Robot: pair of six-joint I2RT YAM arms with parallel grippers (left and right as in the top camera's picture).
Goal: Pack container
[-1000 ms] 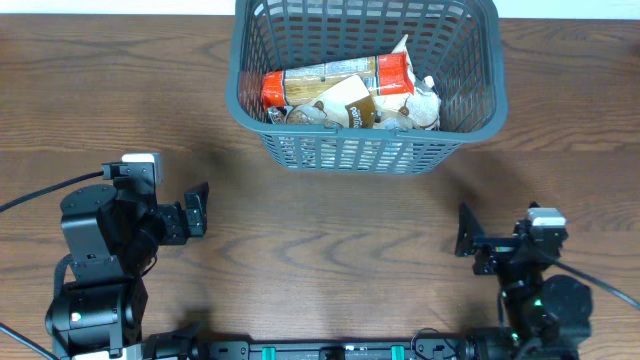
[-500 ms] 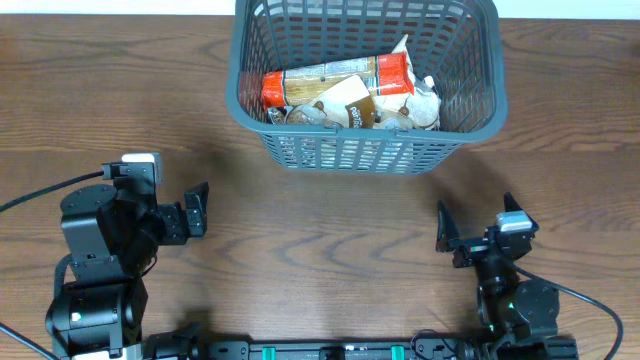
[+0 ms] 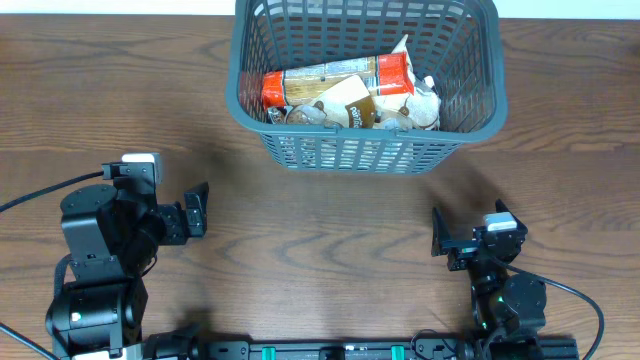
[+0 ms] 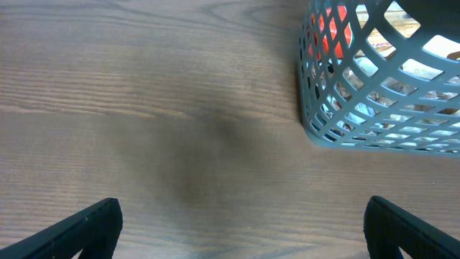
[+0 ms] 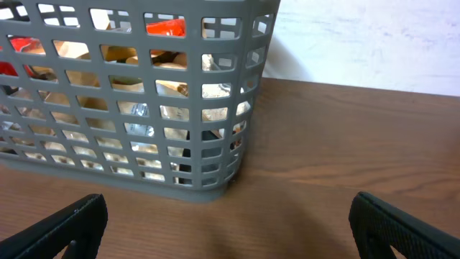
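Basket (image 3: 365, 150) holds snack packets (image 3: 340, 85); both tools empty.
Left tool (image 4: 244, 230) and right tool (image 5: 230, 226): jaws apart, well above counter (image 3: 320, 250); basket ahead-right of left, ahead-left of right.

Your black two-finger left gripper (image 4: 241, 216) and its right gripper twin (image 5: 230, 219) both hang well above the table, jaws spread wide, arms folded back.

You have a brown wood-grain table (image 3: 320, 230) with darker streaks running sideways, and a white wall (image 5: 374, 36) rising behind its far edge.
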